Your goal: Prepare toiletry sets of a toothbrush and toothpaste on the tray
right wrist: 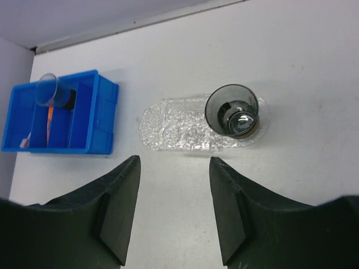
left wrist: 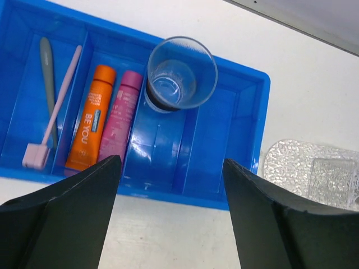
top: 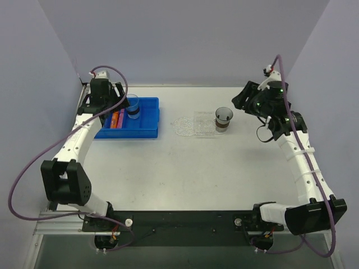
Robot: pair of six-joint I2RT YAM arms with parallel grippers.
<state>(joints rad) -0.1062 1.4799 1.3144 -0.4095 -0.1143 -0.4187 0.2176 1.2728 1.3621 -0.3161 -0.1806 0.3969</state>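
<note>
The two toothbrushes lie in the leftmost compartment of the blue bin [left wrist: 247, 112], at the upper left of the left wrist view. One is a slim grey toothbrush [left wrist: 47, 78]. The other is a pale pink toothbrush [left wrist: 56, 103], slanted, with its blocky pale end at the lower left. Their lower ends lie close together; whether they touch cannot be told.

In the next compartment to the right the toothpaste lies flat. The orange tube [left wrist: 91, 117] with white lettering and the pink tube [left wrist: 120, 115] are side by side, with their caps toward the top of the frame.

The tray [right wrist: 174, 131] is outside the bin, on the white table [top: 185, 174], at the middle of the right wrist view. It holds neither tube nor brush. A dark cup [right wrist: 231, 110] stands upright on its right end.

A clear cup [left wrist: 180, 75] stands upright in the bin's third compartment, just right of the pink tube's cap. In the top view the bin sits at the left centre and the tray just right of it, the two apart.

The left gripper [left wrist: 171, 162] hangs over the near edge of the bin. Its fingers are spread wide with nothing between them, and it touches neither tube. The right gripper [right wrist: 174, 162] hovers over bare table below the tray in its view. Its jaws are parted and empty, well clear of the dark cup.
</note>
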